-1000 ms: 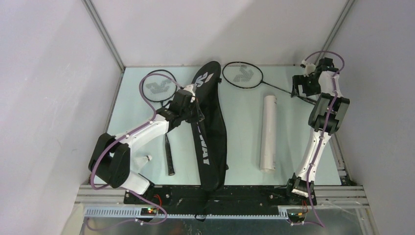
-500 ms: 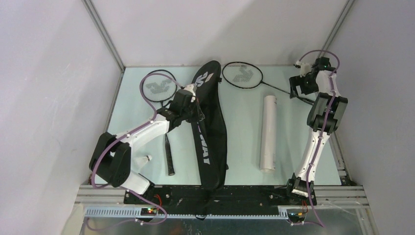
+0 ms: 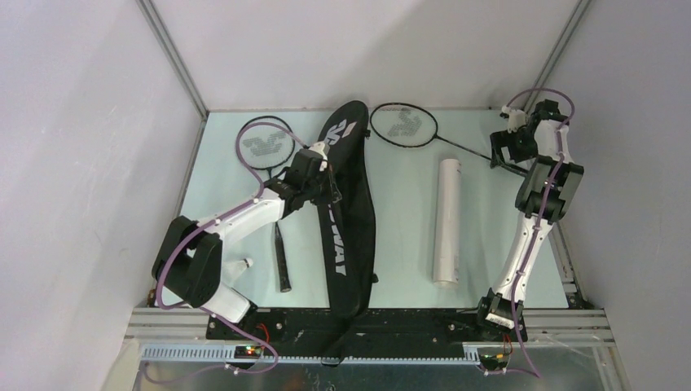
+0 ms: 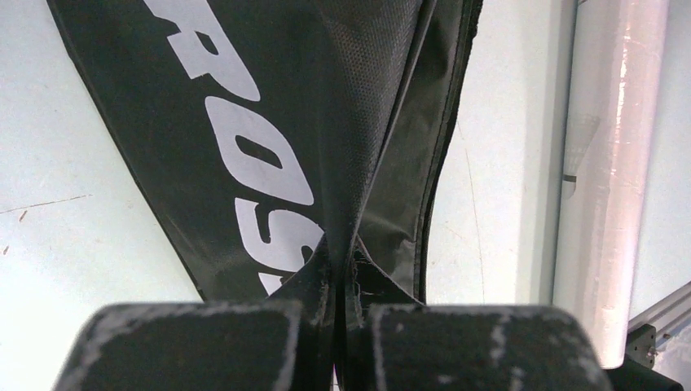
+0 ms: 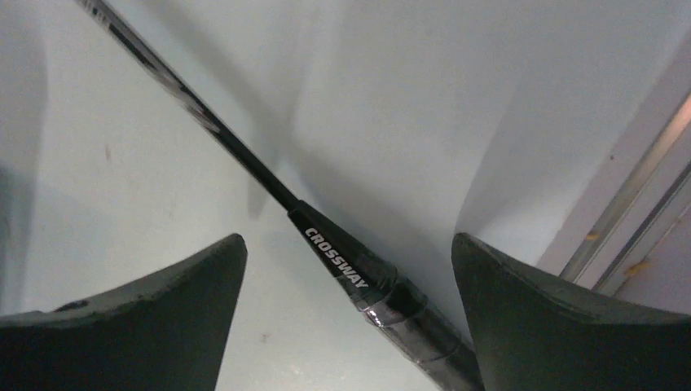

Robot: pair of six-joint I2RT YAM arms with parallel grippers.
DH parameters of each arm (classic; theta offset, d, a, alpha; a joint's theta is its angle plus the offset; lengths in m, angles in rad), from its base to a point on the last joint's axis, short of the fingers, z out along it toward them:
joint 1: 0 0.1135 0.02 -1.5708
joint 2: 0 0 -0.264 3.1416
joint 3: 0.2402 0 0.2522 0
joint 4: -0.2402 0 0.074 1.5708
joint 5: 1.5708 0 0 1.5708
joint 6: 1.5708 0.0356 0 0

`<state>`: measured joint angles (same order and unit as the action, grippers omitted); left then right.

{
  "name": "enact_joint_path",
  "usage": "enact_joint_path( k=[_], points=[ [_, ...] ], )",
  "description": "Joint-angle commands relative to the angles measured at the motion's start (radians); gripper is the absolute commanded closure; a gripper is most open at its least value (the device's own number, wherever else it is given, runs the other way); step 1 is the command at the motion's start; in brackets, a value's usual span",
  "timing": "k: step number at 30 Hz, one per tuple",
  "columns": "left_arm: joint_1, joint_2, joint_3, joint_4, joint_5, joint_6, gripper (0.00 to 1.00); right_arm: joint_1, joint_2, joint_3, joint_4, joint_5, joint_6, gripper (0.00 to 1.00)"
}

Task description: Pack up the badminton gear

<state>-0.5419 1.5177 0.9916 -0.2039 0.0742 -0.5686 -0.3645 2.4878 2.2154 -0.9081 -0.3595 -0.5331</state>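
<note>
The black racket bag (image 3: 352, 212) lies lengthwise in the table's middle. My left gripper (image 3: 319, 189) is shut on its upper flap; in the left wrist view a fold of the bag (image 4: 326, 163) is pinched at the gripper (image 4: 342, 305). One black racket (image 3: 269, 163) lies left of the bag, partly under my left arm. The second racket (image 3: 405, 125) lies at the back right. My right gripper (image 3: 509, 153) is open over its handle (image 5: 375, 285), which lies between the jaws of the gripper (image 5: 350, 269). The white tube (image 3: 447, 220) lies right of the bag, also in the left wrist view (image 4: 611, 163). One loose shuttlecock shows.
Grey walls close the table on three sides. A metal rail (image 3: 570, 277) runs along the right edge, close to my right arm. The white shuttlecock (image 3: 240, 265) lies near the left arm's base.
My right gripper has shifted slightly right and down over the racket handle. My left arm has shifted slightly, still holding the bag.
</note>
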Motion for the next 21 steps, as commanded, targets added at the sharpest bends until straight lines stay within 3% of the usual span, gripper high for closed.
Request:
enact_joint_path(
  k=[1, 8, 12, 14, 17, 21],
  points=[
    [0.007, -0.016, 0.053, -0.019, -0.036, 0.036, 1.0, 0.017, -0.008, -0.019, -0.19, 0.0, -0.152, 0.03],
    [0.007, -0.042, 0.044, -0.024, -0.049, 0.058, 1.0, 0.086, -0.093, -0.184, -0.371, 0.053, -0.407, 0.21],
    [0.007, -0.046, 0.036, -0.021, -0.055, 0.066, 1.0, 0.122, -0.096, -0.202, -0.389, 0.114, -0.414, 0.61],
    [0.007, -0.047, 0.035, -0.02, -0.058, 0.069, 1.0, 0.139, -0.088, -0.205, -0.359, 0.16, -0.384, 0.67],
    [0.007, -0.048, 0.036, -0.019, -0.057, 0.077, 1.0, 0.181, -0.079, -0.208, -0.343, 0.179, -0.369, 0.69],
    [0.007, -0.053, 0.028, -0.014, -0.056, 0.083, 1.0, 0.231, -0.084, -0.211, -0.33, 0.207, -0.355, 0.64]
  ],
)
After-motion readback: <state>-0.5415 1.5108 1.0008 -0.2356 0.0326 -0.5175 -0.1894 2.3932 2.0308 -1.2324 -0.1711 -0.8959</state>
